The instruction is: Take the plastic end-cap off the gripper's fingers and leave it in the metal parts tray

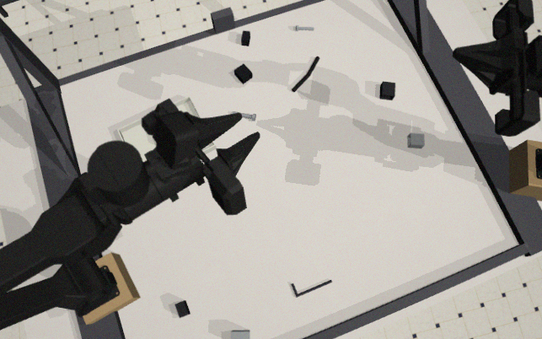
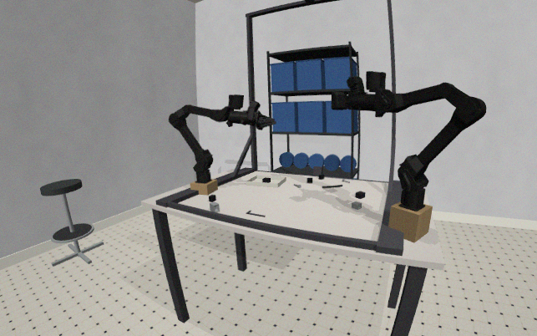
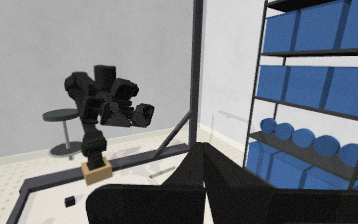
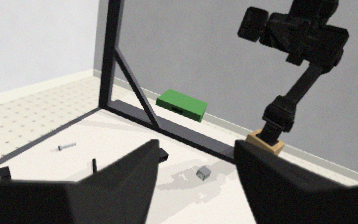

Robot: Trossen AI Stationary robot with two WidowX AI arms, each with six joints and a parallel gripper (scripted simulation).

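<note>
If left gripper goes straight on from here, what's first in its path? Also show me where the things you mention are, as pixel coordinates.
Nothing close: the left gripper (image 1: 456, 52) (image 2: 339, 100) (image 3: 200, 148) (image 4: 268, 24) seems to have free air over the table, right gripper (image 1: 249, 125) (image 2: 274, 121) (image 3: 130, 119) (image 4: 197, 142) off to one side. Depth beyond is unclear.

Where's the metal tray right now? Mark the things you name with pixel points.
The metal tray (image 1: 135, 136) (image 2: 278, 183) is at the table's far left in the exterior view, with a black block (image 2: 266, 180) inside. From the top, the right arm (image 1: 115, 169) (image 2: 230, 114) partly hides it.
</note>
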